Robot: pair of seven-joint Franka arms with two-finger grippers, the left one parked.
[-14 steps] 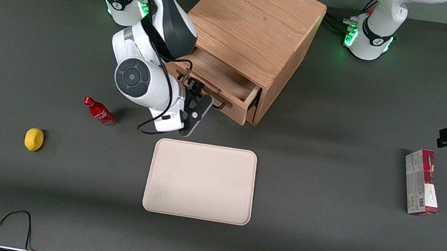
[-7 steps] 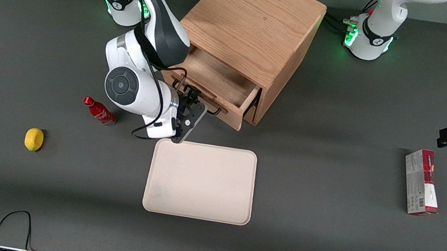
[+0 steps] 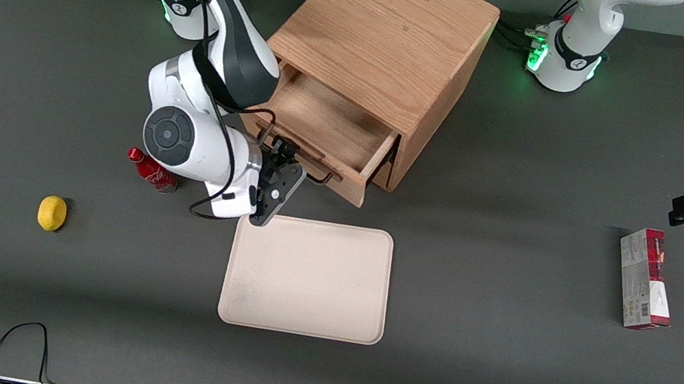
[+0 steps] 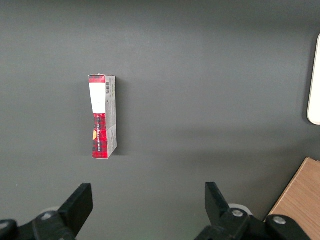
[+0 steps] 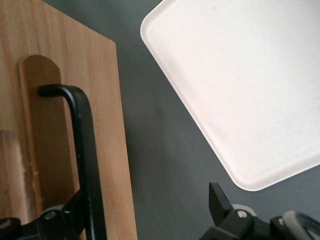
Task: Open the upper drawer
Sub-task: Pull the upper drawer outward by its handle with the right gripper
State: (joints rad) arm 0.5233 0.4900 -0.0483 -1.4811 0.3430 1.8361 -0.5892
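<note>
Claw (image 3: pixel 290 154) on the working arm sits at the front of the upper drawer (image 3: pixel 325 123), at the black bar handle (image 3: pixel 307 171). Front view: drawer is pulled well out of the oak cabinet (image 3: pixel 389 40), its bare wooden floor showing. Can't tell from this view whether the claw's fingers actually clamp the handle. Beige tray (image 3: pixel 308 277) lies on the bench (image 3: pixel 495 357) just nearer the camera than the drawer front; claw body hangs over the tray's corner. Red bottle (image 3: pixel 151 170) lies beside the arm's wrist, yellow lemon (image 3: pixel 52 213) nearer the camera, further toward the working arm's end. Red-and-grey carton (image 3: pixel 644 279) lies toward the parked arm's end.

Left wrist view: same carton (image 4: pixel 102 116) flat on the bench, an edge of the tray (image 4: pixel 314 80) and a corner of the cabinet (image 4: pixel 300 197) visible.

Right wrist view: handle (image 5: pixel 82 150) runs along the drawer front (image 5: pixel 65 125), one finger (image 5: pixel 75 207) right against the bar, the other finger (image 5: pixel 218 199) well apart from it over the bench. Claw reads as released, hooked on the bar rather than pinching it. Tray (image 5: pixel 240 85) fills most of the rest.
</note>
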